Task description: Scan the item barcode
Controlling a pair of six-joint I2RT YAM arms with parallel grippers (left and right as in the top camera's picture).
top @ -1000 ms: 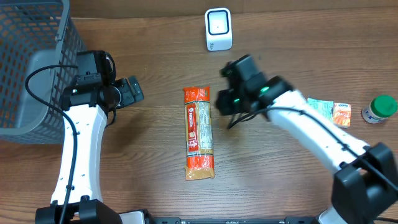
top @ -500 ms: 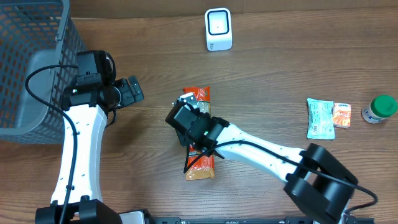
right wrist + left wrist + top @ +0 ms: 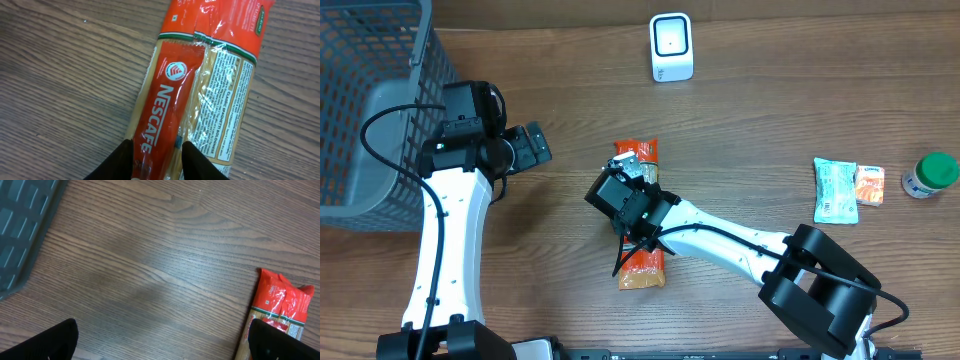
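At mid-table, the right gripper [image 3: 157,162] straddles the Nescafe packet [image 3: 220,95], jaws narrowed, hold uncertain; the left gripper [image 3: 532,146] gapes idle. Next, seemingly: lift it toward the scanner [image 3: 671,45].

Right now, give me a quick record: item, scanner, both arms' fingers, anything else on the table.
item: Nescafe pack, flat on table
scanner: white scanner, far edge, apart from pack
right gripper: fingers straddle the pack; grip unconfirmed
left gripper: open, empty, left of pack
other: grey basket far left; sachets and green-capped bottle far right
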